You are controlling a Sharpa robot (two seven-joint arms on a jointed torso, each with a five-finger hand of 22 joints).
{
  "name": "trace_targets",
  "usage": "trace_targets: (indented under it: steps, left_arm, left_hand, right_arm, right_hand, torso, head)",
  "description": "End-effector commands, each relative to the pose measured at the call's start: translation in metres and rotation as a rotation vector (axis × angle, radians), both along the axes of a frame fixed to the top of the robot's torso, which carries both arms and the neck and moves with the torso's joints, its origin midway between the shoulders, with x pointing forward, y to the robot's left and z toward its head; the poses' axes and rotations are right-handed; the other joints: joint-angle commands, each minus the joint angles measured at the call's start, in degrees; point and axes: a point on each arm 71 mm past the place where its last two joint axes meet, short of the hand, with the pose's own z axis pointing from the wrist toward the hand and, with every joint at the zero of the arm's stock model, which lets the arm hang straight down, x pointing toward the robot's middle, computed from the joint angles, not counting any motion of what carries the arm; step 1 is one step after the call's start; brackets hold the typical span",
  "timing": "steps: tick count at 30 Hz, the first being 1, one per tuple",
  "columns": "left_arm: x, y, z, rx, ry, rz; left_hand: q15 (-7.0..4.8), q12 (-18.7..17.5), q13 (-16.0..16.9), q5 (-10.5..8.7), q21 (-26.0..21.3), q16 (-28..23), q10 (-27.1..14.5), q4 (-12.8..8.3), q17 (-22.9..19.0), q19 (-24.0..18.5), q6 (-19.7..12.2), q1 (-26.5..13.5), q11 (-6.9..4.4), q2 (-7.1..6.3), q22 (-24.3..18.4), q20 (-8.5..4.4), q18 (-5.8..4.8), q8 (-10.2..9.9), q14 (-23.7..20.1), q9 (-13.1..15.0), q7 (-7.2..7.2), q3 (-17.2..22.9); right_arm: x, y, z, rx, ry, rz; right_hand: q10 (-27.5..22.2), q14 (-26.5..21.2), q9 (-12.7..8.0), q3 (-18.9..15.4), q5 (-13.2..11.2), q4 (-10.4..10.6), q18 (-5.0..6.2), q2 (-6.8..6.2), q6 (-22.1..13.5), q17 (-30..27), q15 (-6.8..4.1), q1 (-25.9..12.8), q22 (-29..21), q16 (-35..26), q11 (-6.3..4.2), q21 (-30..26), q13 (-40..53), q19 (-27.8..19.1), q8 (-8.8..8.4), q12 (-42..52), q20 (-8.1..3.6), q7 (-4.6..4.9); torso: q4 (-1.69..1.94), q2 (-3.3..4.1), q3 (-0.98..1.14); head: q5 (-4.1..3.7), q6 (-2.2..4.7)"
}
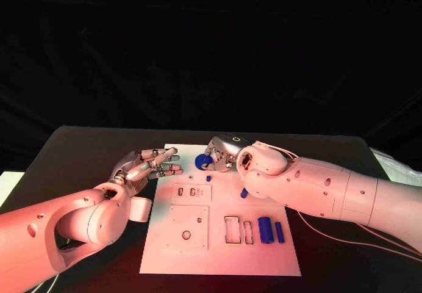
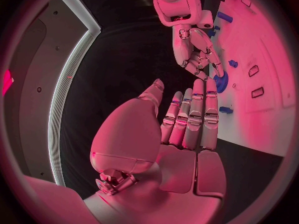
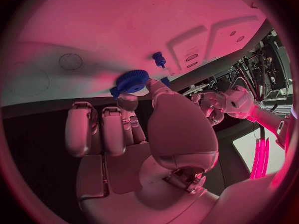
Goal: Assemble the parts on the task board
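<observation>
The right hand (image 3: 134, 134), silver and many-fingered, reaches toward the white plate of the task board (image 3: 124, 30). Its thumb and a fingertip pinch a small blue toothed gear (image 3: 129, 81) at the board's surface. Near the gear, a small blue peg (image 3: 159, 59) stands on the board beside 2 raised white blocks (image 3: 212, 42) with narrow slots and small holes. The other silver hand (image 3: 215, 104) lies beyond the board's edge.

From my station the head view reads dim: black backdrop, dark tabletop (image 1: 88, 146), with the board (image 1: 220, 256) catching the brightest light. A reddish tint falls on both arms. Both wrist views glow pink throughout and bend straight edges into curves near the circle rim. A white light strip (image 2: 69, 79) glares in the left wrist view.
</observation>
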Motion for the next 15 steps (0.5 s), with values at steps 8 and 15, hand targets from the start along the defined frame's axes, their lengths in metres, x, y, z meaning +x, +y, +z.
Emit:
trace_targets:
  steps: [8, 15]
  left_arm:
    - [-0.001, -0.003, 0.002, -0.021, -0.004, -0.022]
    - [-0.001, -0.002, 0.002, -0.021, -0.008, -0.017]
  left_hand:
    - [0.06, -0.26, -0.04, 0.0, -0.34, -0.28, -0.4, -0.41, 0.08, 0.29, -0.33, 0.08, -0.07, 0.5, -0.08, 0.16, 1.08, -0.4, -0.36, -0.04, 0.95, 0.04]
    - [0.06, -0.26, -0.04, 0.0, -0.34, -0.28, -0.4, -0.41, 0.08, 0.29, -0.33, 0.08, -0.07, 0.5, -0.08, 0.16, 1.08, -0.4, -0.36, -0.04, 0.95, 0.04]
  right_arm:
    - [0.001, -0.004, 0.001, 0.056, 0.001, -0.018]
    - [-0.009, -0.02, 0.009, 0.199, -0.011, 0.074]
  right_hand:
    - [0.5, 3.27, -0.07, 0.11, 1.27, 0.36, -0.56, -0.05, 0.01, 1.17, -0.32, 0.04, 0.16, 0.25, -0.12, 0.26, 0.29, 0.52, -0.23, 0.42, -0.08, 0.04]
    - [1.34, 3.17, -0.09, 0.62, 0.38, -0.21, -0.54, 0.24, -0.15, 0.85, -0.28, 1.43, 0.03, -0.02, -0.07, 0.22, 1.97, 0.4, -0.44, 2.28, -0.05, 0.13]
  torso:
    - [0.04, -0.03, -0.02]
    - [-0.1, -0.05, 0.1]
  head:
    - [0.05, -0.09]
    - [0.02, 0.07]
